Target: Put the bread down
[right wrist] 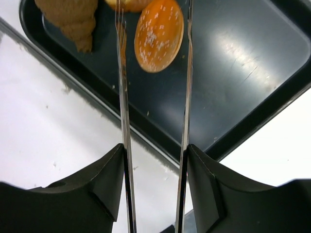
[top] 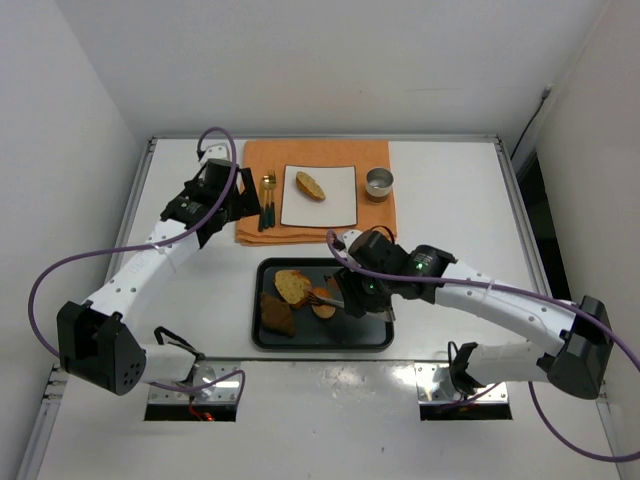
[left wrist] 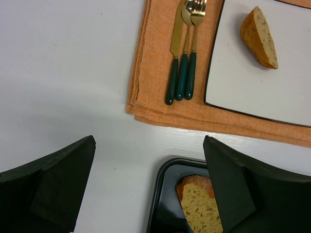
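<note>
An oval bread slice (top: 310, 185) lies on the white plate (top: 335, 205); it also shows in the left wrist view (left wrist: 259, 37). A round toasted slice (top: 292, 286) and a glossy orange-brown bun (top: 323, 309) lie in the black tray (top: 370, 335). My right gripper (top: 355, 290) holds metal tongs (right wrist: 121, 97). The tongs' two blades stand apart on either side of the bun (right wrist: 159, 34). My left gripper (top: 225, 205) is open and empty above the table, left of the orange napkin; the round slice (left wrist: 201, 208) shows below it.
A darker lumpy piece (top: 277, 314) lies at the tray's left. The orange napkin (top: 255, 230) carries the plate, gold cutlery with green handles (top: 267, 200) and a small metal cup (top: 379, 182). Walls close in the table at left, right and back.
</note>
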Action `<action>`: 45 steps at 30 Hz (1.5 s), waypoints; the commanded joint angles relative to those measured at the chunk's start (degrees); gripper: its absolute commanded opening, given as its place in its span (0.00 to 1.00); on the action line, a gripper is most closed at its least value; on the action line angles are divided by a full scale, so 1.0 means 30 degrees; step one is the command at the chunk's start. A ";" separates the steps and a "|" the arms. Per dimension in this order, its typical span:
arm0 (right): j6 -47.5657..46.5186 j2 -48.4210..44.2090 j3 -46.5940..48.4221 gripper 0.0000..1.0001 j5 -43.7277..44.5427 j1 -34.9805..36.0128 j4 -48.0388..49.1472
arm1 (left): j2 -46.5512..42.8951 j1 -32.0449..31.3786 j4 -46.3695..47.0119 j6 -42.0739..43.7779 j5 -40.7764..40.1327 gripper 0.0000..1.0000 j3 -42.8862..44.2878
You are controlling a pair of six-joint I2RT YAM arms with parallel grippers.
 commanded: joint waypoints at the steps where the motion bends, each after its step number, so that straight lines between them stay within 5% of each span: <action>1: 0.0462 -0.0354 -0.0424 0.52 -0.0325 0.0421 0.0010 | -0.0012 0.0233 0.0146 -0.0116 0.0171 0.99 0.0339; 8: 0.0638 0.0232 -0.0426 0.52 0.0196 0.1007 -0.0398 | -0.0012 0.0233 0.0146 -0.0116 0.0171 0.99 0.0339; 13: 0.1426 -0.0266 0.0627 0.34 0.1984 0.1183 -0.0984 | -0.0012 0.0233 0.0320 -0.0116 0.0346 0.99 0.0339; 27: 0.0963 0.3831 0.5987 0.25 1.2444 -0.0688 0.1851 | -0.0187 0.0233 0.0322 -0.0116 0.0522 0.99 0.0163; 45: -0.1178 1.2623 1.1057 0.25 1.0280 -0.5348 0.7859 | -0.1094 0.0233 0.0148 0.0089 0.0698 0.99 -0.0364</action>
